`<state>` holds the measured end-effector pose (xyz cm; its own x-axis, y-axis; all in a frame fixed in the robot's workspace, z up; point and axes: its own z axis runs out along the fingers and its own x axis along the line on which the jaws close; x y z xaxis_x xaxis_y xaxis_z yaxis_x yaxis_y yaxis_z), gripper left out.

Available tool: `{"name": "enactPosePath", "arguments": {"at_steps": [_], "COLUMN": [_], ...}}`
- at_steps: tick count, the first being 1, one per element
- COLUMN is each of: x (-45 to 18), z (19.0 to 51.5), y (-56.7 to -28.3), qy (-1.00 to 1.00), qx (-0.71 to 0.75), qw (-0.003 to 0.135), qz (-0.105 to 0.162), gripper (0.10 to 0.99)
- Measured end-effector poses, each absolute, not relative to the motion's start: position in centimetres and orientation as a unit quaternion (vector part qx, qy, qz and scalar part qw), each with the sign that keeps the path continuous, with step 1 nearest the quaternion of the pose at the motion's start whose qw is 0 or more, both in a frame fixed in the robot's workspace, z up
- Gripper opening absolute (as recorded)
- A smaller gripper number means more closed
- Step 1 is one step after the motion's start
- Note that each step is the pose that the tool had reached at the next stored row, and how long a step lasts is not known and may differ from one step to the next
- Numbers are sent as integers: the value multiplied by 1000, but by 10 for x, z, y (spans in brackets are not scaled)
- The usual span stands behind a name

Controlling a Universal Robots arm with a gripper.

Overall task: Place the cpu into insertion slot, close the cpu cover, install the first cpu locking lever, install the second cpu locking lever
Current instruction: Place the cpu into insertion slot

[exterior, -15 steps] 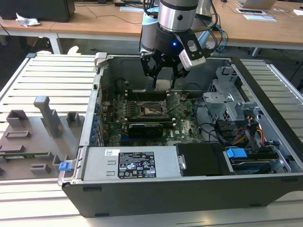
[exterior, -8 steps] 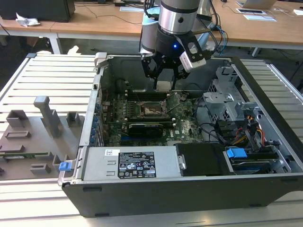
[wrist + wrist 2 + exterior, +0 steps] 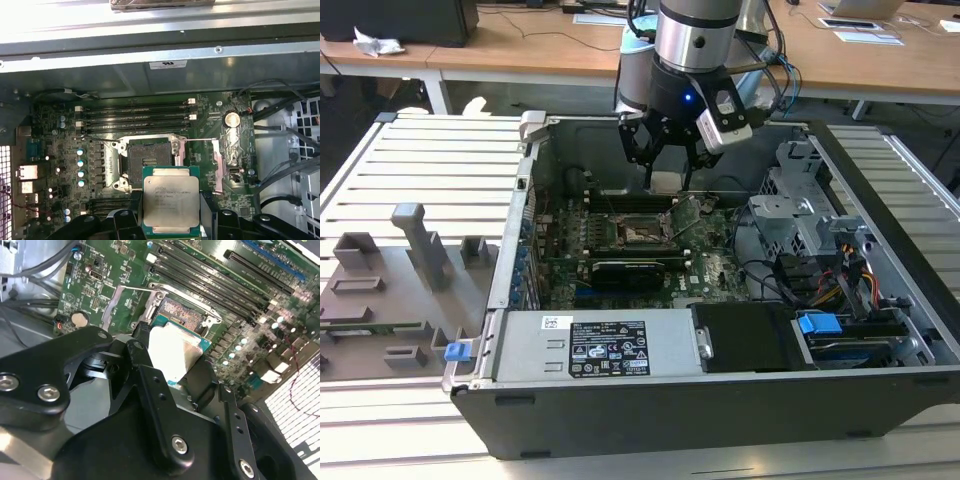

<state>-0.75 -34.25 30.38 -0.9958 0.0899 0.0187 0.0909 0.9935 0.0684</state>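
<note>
The place was a robotics lab or test workshop set up in an office-like room. Long light-brown wooden desks [image 3: 520,55] ran across the top of the exterior view, with white sheets of paper [image 3: 868,37] at the upper right. A ribbed silver aluminium-profile worktable [image 3: 430,160] filled the middle and lower frame. On it lay an open black metal desktop computer case [image 3: 670,410], its green circuit board [image 3: 715,265] bared. At the lower left sat a grey plate of raised blocks and holders [image 3: 380,300]. From top centre a silver-and-black robot arm [image 3: 695,35] reached down, its black gripper [image 3: 667,178] inside the case.
</note>
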Motion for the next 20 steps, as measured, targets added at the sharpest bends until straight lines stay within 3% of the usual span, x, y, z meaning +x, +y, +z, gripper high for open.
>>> {"name": "enactPosePath", "arguments": {"at_steps": [20], "x": [-8], "z": [303], "y": [-343], "qy": [-978], "qx": [-207], "qw": [2], "qz": [-25], "gripper": [541]}}
